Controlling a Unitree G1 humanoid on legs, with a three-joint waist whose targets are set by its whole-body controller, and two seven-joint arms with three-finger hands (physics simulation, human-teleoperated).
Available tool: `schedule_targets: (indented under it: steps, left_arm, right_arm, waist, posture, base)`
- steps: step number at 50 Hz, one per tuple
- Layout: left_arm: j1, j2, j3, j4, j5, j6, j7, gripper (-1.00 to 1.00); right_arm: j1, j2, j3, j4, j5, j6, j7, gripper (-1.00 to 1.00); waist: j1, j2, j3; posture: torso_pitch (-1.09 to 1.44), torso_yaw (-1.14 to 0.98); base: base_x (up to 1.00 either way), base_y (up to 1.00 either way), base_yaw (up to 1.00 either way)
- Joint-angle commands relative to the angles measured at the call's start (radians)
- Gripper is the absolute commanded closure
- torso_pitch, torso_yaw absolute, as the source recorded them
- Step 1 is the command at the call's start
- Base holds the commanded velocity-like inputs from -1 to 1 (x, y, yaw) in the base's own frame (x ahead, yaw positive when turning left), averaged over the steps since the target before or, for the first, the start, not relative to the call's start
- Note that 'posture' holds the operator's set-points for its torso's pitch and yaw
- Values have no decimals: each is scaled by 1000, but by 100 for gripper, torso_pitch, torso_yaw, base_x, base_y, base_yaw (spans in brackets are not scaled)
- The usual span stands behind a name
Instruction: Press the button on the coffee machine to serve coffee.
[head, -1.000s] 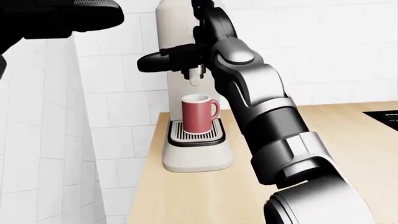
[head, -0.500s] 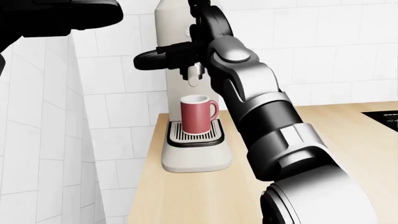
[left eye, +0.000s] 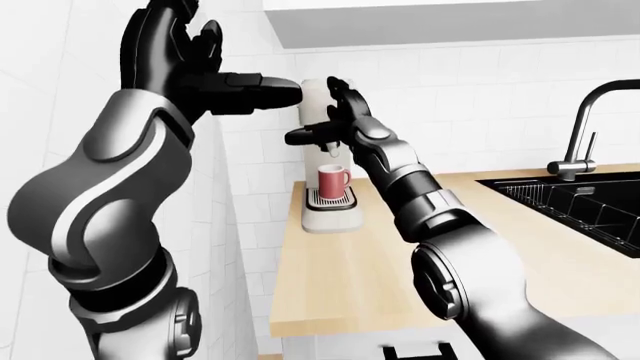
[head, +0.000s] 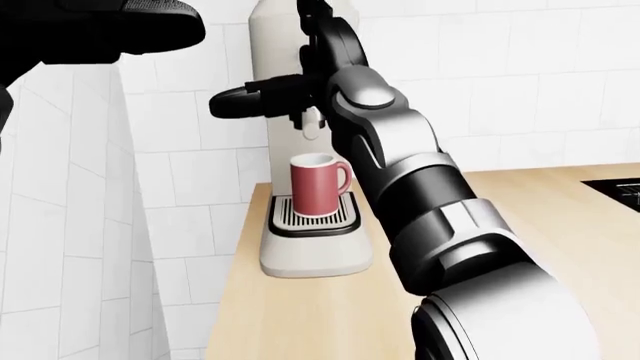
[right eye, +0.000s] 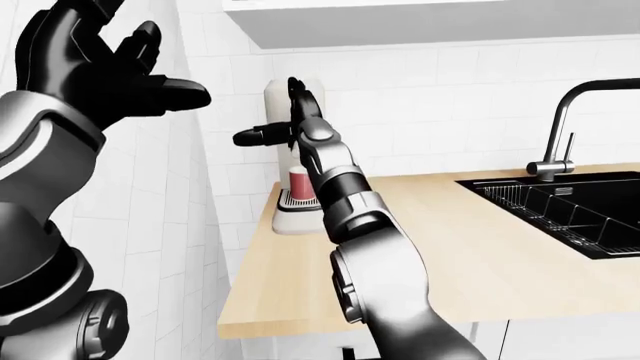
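Note:
The white coffee machine (head: 278, 67) stands on the wooden counter against the tiled wall. A red mug (head: 318, 184) sits upright on its drip grate (head: 316, 217) under the spout. My right hand (head: 305, 82) is open and pressed against the machine's upper face above the mug, with its thumb (head: 245, 101) sticking out to the left. The hand hides the button. My left hand (left eye: 190, 64) is open and empty, raised high at the upper left of the left-eye view, apart from the machine.
A black sink (left eye: 585, 206) with a chrome faucet (left eye: 583, 127) is set in the wooden counter (left eye: 360, 277) at the right. A white tiled wall (left eye: 235, 247) rises at the left of the machine. A cabinet underside (left eye: 450, 26) hangs overhead.
My right arm has pushed a little further toward the machine. The hand and thumb have shifted slightly left and down. The mug and my left hand have stayed put.

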Motion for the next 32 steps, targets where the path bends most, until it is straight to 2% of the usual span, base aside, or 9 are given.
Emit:
schedule_targets:
  steps: [1, 4, 11, 18, 32]
  left_arm:
    - [-33, 3, 1, -11, 2, -9, -12, -100]
    - [-32, -6, 18, -10, 9, -49, -11, -100]
    - [-33, -1, 5, 1, 10, -27, -3, -100]
    - [-36, -6, 17, -10, 2, -42, 2, -100]
    - [-41, 4, 21, -11, -16, -41, 18, -100]
  right_arm:
    - [-43, -11, -3, -39, 2, -28, -2, -100]
    - [-43, -12, -4, -34, 2, -34, 1, -100]
    - [-47, -12, -7, -28, 4, -38, 0, -100]
    - [-47, -12, -8, -28, 6, -39, -1, -100]
    - [-56, -11, -9, -19, 7, -48, -3, -100]
  waist:
    - [0, 4, 5]
    - [0, 3, 13]
    - [0, 3, 18]
    - [1, 1, 29]
    - [5, 0, 34]
  posture:
    - [-73, 0]
    - [-71, 0]
    - [-71, 0]
    - [-68, 0]
    - [-68, 0]
  base:
    - [0, 0, 0]
    - [0, 0, 0]
    - [0, 0, 0]
    - [0, 0, 0]
    - [0, 0, 0]
